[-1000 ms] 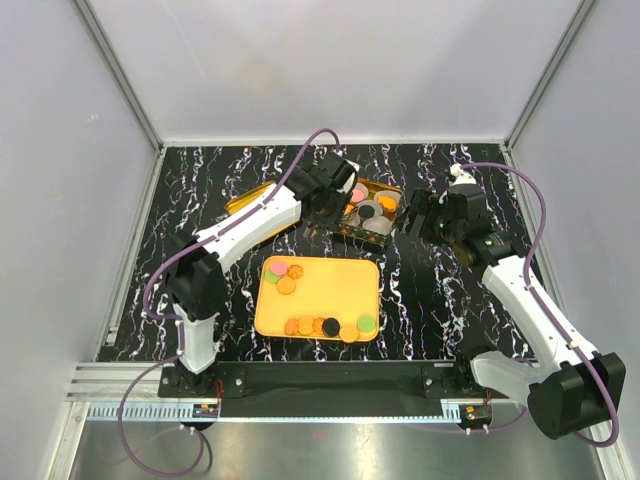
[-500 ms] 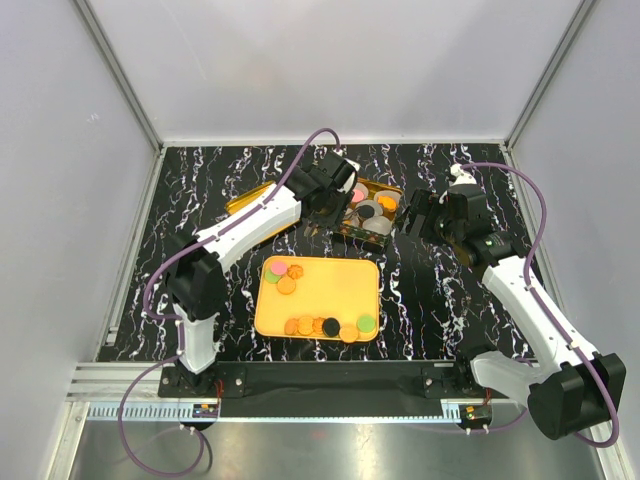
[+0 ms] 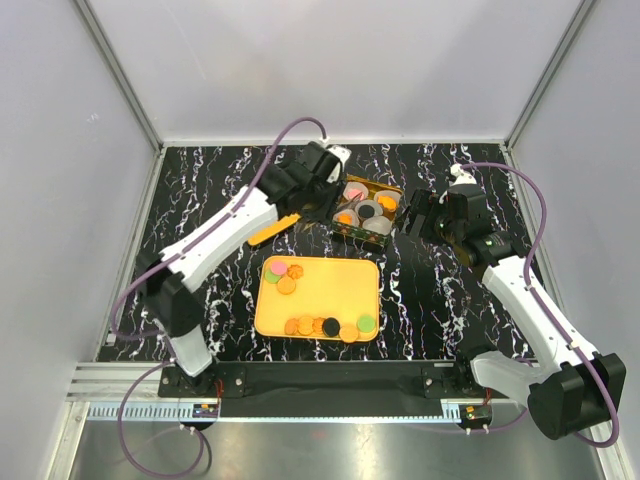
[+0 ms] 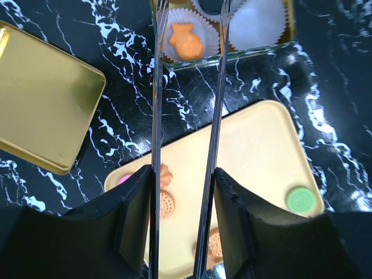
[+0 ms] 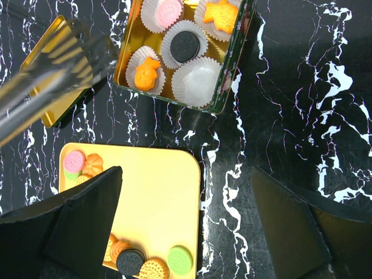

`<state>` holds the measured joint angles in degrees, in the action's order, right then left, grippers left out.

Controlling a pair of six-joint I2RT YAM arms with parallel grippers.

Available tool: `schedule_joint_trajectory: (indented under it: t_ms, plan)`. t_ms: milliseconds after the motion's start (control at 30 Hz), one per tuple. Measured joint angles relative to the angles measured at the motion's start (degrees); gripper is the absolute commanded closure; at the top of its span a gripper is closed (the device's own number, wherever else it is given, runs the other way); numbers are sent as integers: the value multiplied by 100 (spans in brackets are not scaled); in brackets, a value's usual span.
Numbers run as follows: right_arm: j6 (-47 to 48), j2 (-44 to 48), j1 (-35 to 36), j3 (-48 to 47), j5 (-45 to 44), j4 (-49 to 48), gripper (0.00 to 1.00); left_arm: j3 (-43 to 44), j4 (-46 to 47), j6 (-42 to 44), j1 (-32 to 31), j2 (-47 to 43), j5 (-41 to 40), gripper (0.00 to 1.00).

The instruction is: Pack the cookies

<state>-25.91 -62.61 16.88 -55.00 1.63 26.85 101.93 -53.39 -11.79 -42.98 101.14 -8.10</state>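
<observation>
Cookies (image 3: 318, 326) mostly wait on the yellow-orange tray (image 3: 330, 285), a few at its far left corner and a row along its near edge. Working from your left, the gold lid (image 4: 49, 96) lies flat on the table near the tin. The left gripper (image 4: 184, 174) clamps a pair of long tongs (image 4: 157, 87), whose blades stand apart with nothing between them and point over the tin's near wall. In the tin (image 5: 233, 70) four paper cups hold cookies and one empty cup (image 5: 196, 81) shows. The right gripper (image 3: 418, 215) hovers just right of the tin, fingers spread wide, holding nothing. You look to be between cookies, so next bring the tongs over the tray, straddle one cookie and squeeze.
</observation>
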Motion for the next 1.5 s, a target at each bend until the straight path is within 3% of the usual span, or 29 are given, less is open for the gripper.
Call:
schedule_joint_trajectory:
  t_ms: [300, 767, 1500]
  plan:
    - [-2, -4, 0, 0, -2, 0, 0, -1379, -87, -7, -177, -1845, 195, 52]
    - [-7, -155, 0, 0, -2, -2, 0, -3193, -798, 39, -656, -3117, 970, 52]
    - [-46, -197, 0, 9, 0, -9, 0, -3759, -968, 11, -1029, -3276, 1716, 52]
